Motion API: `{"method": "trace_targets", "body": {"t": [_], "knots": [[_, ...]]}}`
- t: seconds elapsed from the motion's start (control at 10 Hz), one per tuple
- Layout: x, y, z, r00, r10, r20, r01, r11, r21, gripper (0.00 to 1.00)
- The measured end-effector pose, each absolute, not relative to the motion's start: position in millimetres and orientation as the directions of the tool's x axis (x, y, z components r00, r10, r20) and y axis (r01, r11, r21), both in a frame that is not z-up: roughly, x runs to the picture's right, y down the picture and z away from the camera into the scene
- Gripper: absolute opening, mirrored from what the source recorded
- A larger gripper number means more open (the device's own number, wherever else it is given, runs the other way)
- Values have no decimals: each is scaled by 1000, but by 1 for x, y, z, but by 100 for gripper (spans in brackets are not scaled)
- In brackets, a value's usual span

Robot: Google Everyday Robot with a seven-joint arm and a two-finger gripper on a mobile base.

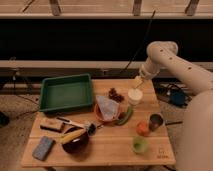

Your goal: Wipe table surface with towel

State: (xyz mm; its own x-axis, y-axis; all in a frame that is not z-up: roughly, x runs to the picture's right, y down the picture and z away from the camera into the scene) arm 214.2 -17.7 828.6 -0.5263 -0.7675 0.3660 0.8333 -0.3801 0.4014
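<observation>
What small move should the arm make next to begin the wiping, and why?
Probably carry the gripper across and down toward the small pale grey-blue cloth towel. The gripper hangs near the white cup at the back of the light wooden slatted table, while the towel lies untouched in the round orange bowl, so it must be reached first.
</observation>
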Motion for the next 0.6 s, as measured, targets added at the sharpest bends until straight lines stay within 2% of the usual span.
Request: {"method": "trace_targets", "body": {"t": [0.6], "knots": [[207, -15, 831, -545, -757, 361, 824, -403, 399, 62]]}}
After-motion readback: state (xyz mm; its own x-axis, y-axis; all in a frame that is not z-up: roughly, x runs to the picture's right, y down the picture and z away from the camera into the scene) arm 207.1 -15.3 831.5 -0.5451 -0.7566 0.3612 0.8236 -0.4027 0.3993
